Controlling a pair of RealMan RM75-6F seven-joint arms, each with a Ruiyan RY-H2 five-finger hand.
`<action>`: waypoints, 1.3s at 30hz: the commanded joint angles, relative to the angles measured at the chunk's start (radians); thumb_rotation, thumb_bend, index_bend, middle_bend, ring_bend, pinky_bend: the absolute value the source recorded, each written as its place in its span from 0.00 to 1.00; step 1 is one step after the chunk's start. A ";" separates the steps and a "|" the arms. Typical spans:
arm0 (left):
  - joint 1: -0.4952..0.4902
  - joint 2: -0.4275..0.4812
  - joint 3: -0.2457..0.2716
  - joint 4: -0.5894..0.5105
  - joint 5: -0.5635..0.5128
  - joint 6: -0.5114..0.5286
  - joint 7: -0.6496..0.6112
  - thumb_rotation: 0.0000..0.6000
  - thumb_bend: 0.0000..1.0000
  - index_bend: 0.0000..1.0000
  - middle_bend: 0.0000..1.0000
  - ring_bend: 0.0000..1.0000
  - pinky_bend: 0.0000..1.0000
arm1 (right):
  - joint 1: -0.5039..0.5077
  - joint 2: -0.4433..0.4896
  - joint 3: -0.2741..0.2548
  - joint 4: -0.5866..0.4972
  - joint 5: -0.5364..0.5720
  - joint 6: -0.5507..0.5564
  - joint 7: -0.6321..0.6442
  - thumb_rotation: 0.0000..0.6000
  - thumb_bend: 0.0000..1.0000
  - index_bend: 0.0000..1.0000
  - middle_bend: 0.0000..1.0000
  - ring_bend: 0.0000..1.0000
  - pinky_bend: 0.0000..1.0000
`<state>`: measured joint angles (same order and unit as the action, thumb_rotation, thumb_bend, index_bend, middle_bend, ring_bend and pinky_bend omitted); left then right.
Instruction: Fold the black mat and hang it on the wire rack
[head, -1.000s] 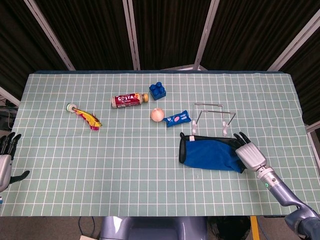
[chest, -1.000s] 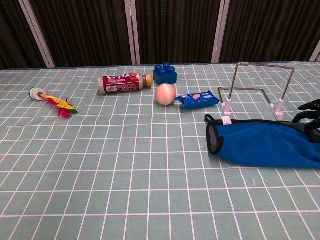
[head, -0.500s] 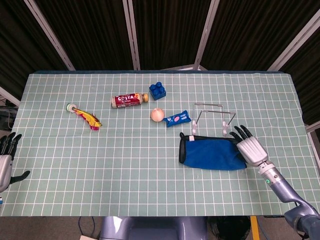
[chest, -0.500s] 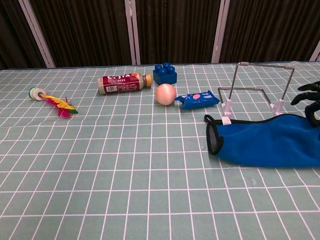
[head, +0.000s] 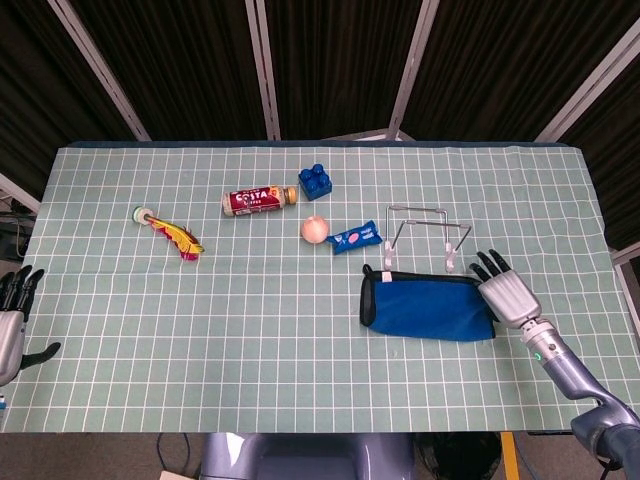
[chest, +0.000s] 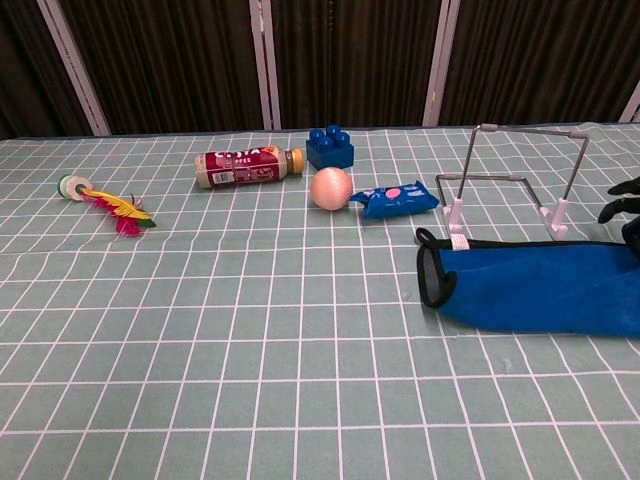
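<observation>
While the mat (head: 428, 310) lies folded flat on the tabletop (head: 250, 350), blue face up with its black edge showing, it sits just in front of the rack (head: 428, 238), handy for lifting onto the wire. At its right end the right hand (head: 506, 293) rests palm down, fingers spread and apparently gripping nothing. Off the tabletop's left edge, the left hand (head: 12, 322) idles, open and empty.

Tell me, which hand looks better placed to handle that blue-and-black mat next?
Probably the right hand: it sits at the mat's right end, beside the wire rack. The left hand is off the table's far left edge.
</observation>
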<state>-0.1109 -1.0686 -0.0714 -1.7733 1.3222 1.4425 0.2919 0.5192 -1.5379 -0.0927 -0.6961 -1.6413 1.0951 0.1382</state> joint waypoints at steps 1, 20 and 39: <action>0.001 0.002 0.000 -0.001 0.003 0.001 -0.004 1.00 0.00 0.00 0.00 0.00 0.00 | -0.006 0.044 0.015 -0.086 0.038 -0.039 -0.064 1.00 0.05 0.09 0.04 0.00 0.01; 0.010 0.019 0.008 -0.008 0.036 0.017 -0.040 1.00 0.00 0.00 0.00 0.00 0.00 | 0.081 0.241 0.096 -0.542 -0.084 0.130 -0.199 1.00 0.00 0.02 0.00 0.00 0.00; -0.002 0.011 -0.011 0.029 -0.030 -0.022 -0.047 1.00 0.00 0.00 0.00 0.00 0.00 | 0.310 0.086 0.125 -0.513 -0.058 -0.221 -0.330 1.00 0.00 0.15 0.00 0.00 0.00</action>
<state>-0.1120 -1.0571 -0.0812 -1.7454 1.2931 1.4223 0.2442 0.8153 -1.4353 0.0329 -1.2245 -1.7030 0.8912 -0.1893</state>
